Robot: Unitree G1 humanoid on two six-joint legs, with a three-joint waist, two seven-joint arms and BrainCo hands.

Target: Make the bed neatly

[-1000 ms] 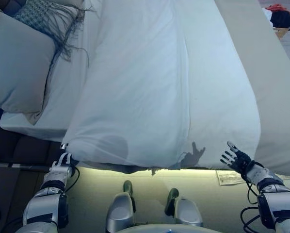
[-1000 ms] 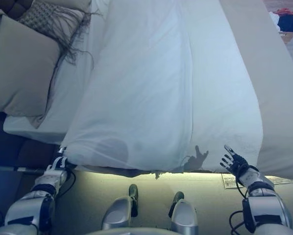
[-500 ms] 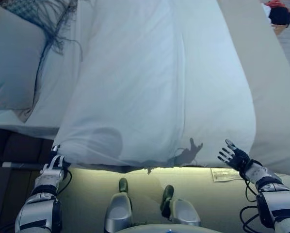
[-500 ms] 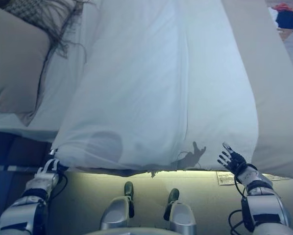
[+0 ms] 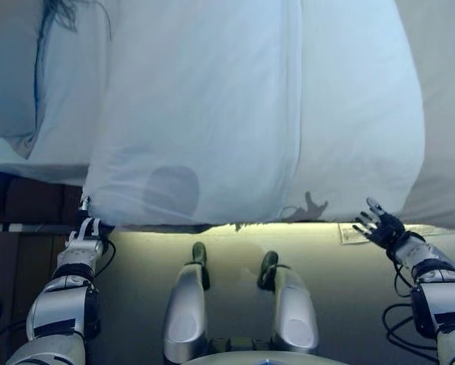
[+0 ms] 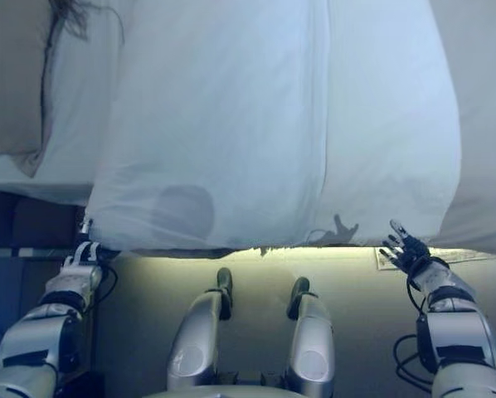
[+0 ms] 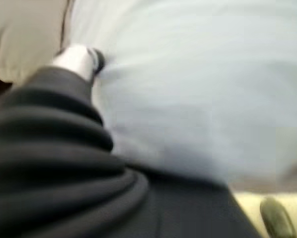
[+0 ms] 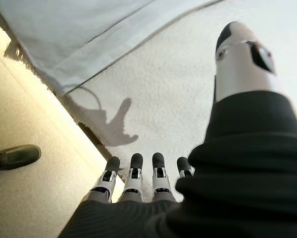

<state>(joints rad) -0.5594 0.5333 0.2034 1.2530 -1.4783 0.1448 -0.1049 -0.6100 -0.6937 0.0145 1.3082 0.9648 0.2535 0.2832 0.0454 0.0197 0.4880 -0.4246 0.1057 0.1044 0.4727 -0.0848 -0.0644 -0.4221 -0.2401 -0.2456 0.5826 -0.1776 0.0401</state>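
The pale blue-white duvet (image 5: pixel 235 114) lies spread over the bed, its near edge overhanging. My left robot hand (image 5: pixel 83 232) meets its corner, grip unclear; my right robot hand (image 5: pixel 380 226) hovers splayed, empty. Straightening remains.

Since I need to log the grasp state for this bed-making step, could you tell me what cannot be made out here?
- Left hand: its fingers show beside the white duvet corner in both eye views; the left wrist view is blurred, so grip is unclear.
- Pillow: cut off by the eye views' left edge.
- Paper tag: mostly hidden behind the open right hand.
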